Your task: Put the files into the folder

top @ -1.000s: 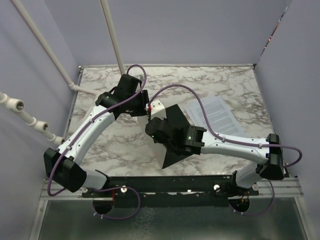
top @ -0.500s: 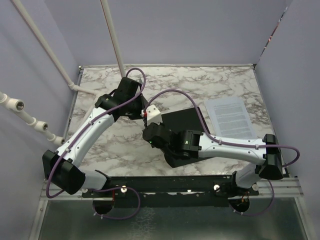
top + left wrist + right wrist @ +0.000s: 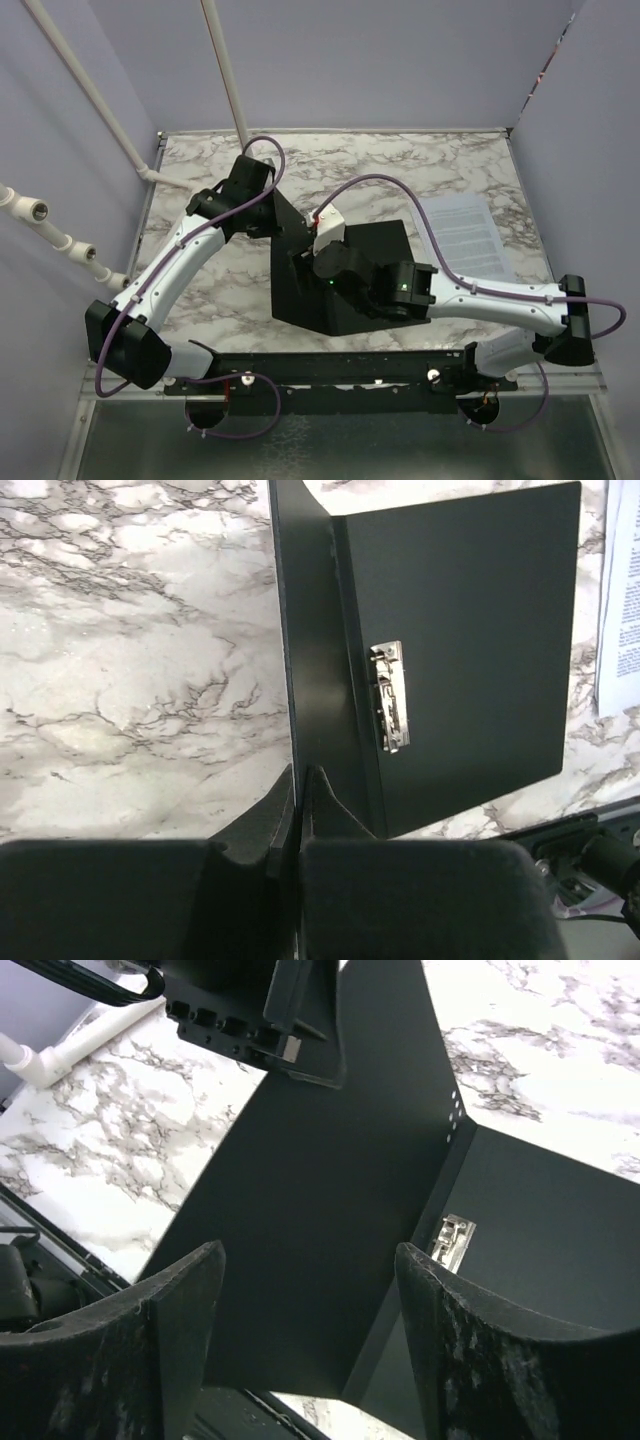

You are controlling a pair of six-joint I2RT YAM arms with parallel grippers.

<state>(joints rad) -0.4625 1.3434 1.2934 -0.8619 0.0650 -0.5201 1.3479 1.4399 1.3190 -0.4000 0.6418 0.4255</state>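
The folder (image 3: 372, 248) lies open in the middle of the table, black inside, with a silver clip (image 3: 390, 695) on its flat right half. Its left cover (image 3: 290, 275) stands raised. My left gripper (image 3: 300, 772) is shut on that cover's edge and also shows in the right wrist view (image 3: 290, 1020). My right gripper (image 3: 308, 1250) hovers open over the folder's (image 3: 300, 1160) inside, holding nothing, with the clip (image 3: 450, 1240) to its right. The files (image 3: 468, 238), white printed sheets, lie flat on the marble to the right of the folder; their edge shows at the left wrist view's right side.
White pipes (image 3: 60, 240) run along the left wall and back corner. Purple walls close in three sides of the marble table (image 3: 200, 290). A black rail (image 3: 350, 370) with the arm bases runs along the near edge.
My left gripper has shut on the folder's cover. My right gripper has let go of the cover and opened. The folder now lies open.
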